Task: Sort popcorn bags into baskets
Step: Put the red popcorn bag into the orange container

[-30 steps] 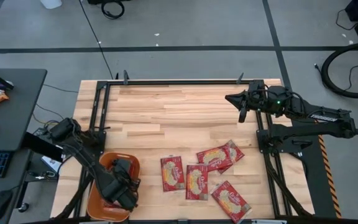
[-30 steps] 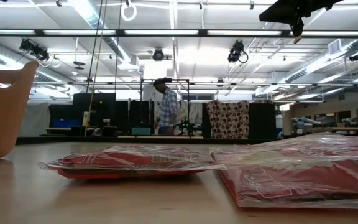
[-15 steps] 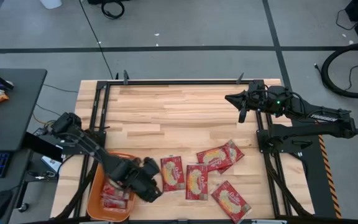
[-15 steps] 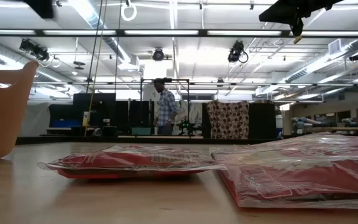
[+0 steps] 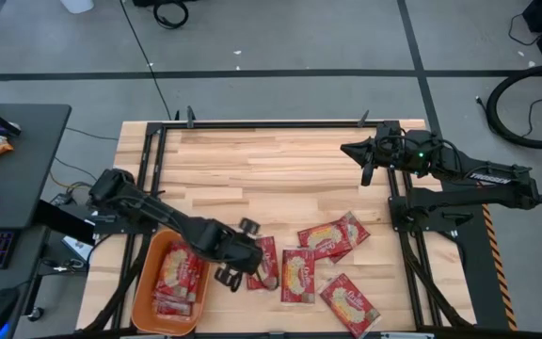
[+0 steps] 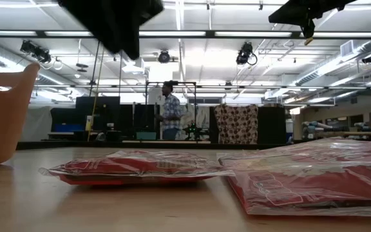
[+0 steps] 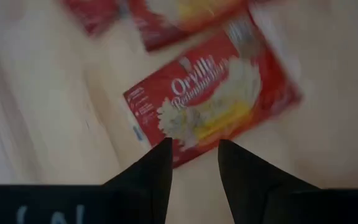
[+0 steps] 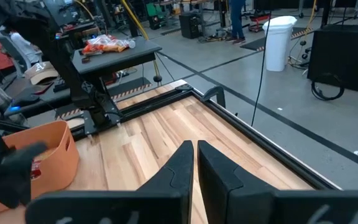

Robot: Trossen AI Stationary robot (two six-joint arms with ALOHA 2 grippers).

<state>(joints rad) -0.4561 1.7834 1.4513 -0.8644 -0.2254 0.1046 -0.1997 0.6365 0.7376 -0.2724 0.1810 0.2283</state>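
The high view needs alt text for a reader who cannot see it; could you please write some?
Seen from above, the left gripper, fingers open, hangs over a popcorn bag beside the orange basket, which holds bags. The right gripper waits at the table's far right.

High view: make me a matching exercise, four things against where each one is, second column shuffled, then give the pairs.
Things:
1. left pincer
2. right pincer
3. orange bin
4. bag in bin

Places:
A. near the table's front left corner
B. at the table's far right side, away from the bags
C. lying inside the bin
D. over the leftmost loose bag, just right of the bin

Pairs: 1-D, 2-B, 3-A, 4-C
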